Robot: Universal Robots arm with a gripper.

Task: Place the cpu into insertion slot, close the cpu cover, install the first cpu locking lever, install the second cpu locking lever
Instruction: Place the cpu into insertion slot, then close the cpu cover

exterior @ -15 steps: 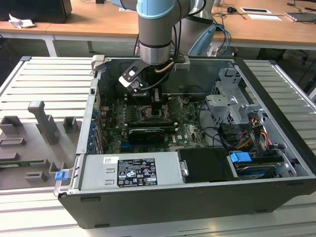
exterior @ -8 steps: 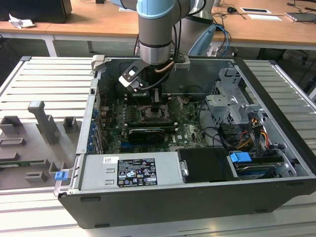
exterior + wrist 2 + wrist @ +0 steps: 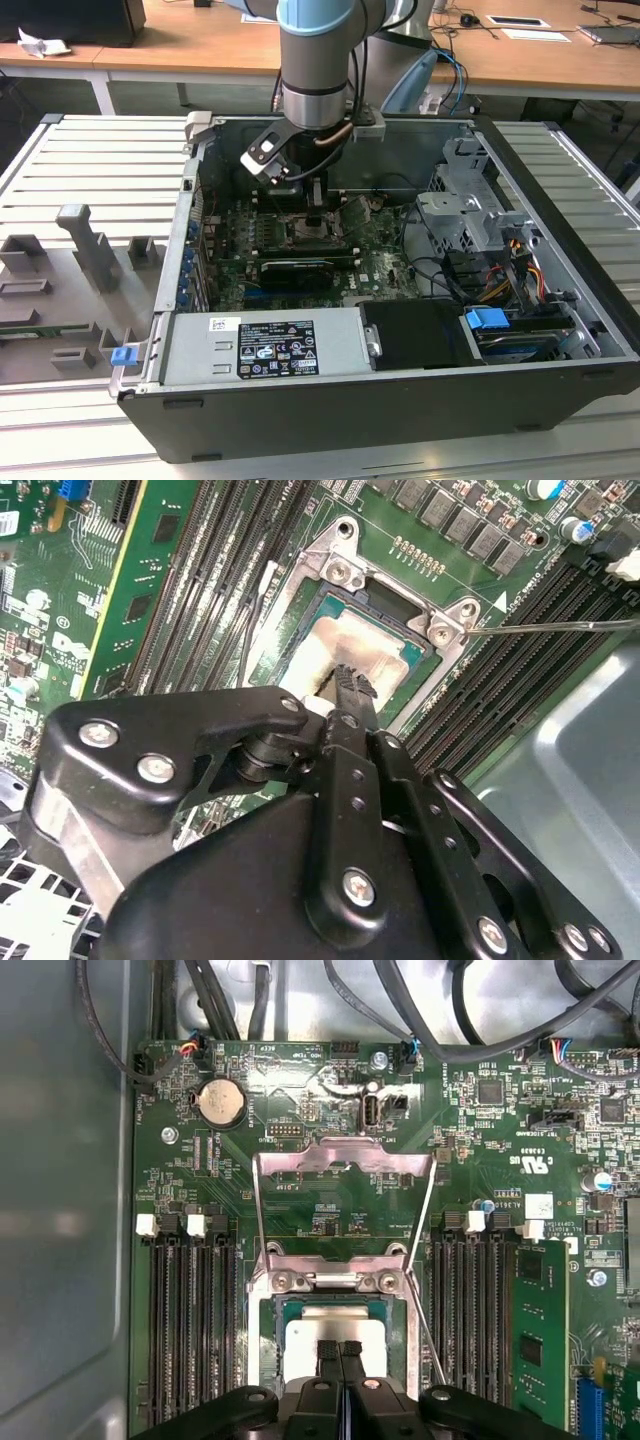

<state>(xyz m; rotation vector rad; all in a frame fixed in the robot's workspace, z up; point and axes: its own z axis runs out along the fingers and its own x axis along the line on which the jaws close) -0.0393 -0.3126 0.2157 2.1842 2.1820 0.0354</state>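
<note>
The cpu (image 3: pixel 335 1332) lies flat in the insertion slot (image 3: pixel 411 1332), its pale metal face up; the second wrist view has the cpu (image 3: pixel 340 645) seated the same way. My gripper (image 3: pixel 340 1352) is shut, both fingertips pressed together just above the chip's face, with nothing between them. The cpu cover (image 3: pixel 345 1155) stands open, tilted back from its hinge beside the socket. A thin wire locking lever (image 3: pixel 425 1332) slants up free along one side of the socket. In the exterior view my gripper (image 3: pixel 313 215) reaches down into the open computer case (image 3: pixel 560 300).
Long black memory slots (image 3: pixel 195 1330) flank the socket on both sides, with one green memory module (image 3: pixel 540 1340) fitted. A coin battery (image 3: pixel 221 1103) and loose cables (image 3: pixel 400 1020) lie beyond the cover. A power supply (image 3: pixel 265 345) and drive cage (image 3: pixel 470 215) crowd the case.
</note>
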